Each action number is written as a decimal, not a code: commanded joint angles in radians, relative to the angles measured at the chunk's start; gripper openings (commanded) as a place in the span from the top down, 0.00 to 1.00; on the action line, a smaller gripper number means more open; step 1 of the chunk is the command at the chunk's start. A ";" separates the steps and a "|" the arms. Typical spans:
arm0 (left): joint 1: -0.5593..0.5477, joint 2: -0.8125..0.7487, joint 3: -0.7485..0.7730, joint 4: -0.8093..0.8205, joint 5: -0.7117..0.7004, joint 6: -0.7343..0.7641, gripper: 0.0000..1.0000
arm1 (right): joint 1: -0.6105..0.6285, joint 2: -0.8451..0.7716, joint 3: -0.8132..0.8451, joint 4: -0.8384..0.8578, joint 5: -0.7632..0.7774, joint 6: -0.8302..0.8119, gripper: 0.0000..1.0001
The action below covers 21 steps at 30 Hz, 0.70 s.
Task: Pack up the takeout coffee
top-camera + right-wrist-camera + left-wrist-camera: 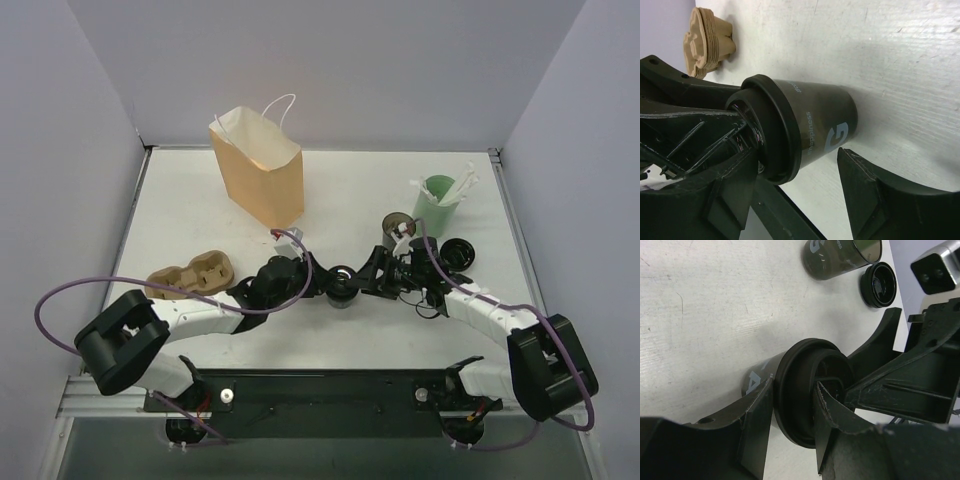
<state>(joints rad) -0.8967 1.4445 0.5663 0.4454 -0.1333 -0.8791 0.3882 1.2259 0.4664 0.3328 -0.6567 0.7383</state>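
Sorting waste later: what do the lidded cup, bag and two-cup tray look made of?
Cup: probably smoky see-through plastic with pale lettering. Lid: black plastic, smooth with a sheen. Bag: tan paper, creased. Tray: brown moulded pulp, ribbed, dull.

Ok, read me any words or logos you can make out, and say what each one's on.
"G": large pale letter on the takeout coffee wall.
"happiness": small print beside it, same cup.
Tiny print nearer its top: too blurred.
Second cup: part of a logo and small print, unreadable.
Paper bag: no text seen.
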 commanded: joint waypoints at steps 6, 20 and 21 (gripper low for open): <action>-0.013 0.040 -0.095 -0.349 0.063 0.075 0.57 | 0.032 0.118 0.009 0.092 -0.038 -0.027 0.52; 0.067 -0.145 0.098 -0.588 0.127 0.175 0.46 | 0.005 0.145 0.031 0.012 -0.067 -0.085 0.64; 0.080 -0.157 0.106 -0.606 0.133 0.186 0.45 | 0.005 0.150 0.047 -0.012 -0.073 -0.103 0.65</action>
<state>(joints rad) -0.8600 1.3350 0.6487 0.1524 -0.0704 -0.7982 0.4011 1.3399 0.4934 0.4458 -0.7696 0.7254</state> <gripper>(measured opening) 0.532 0.439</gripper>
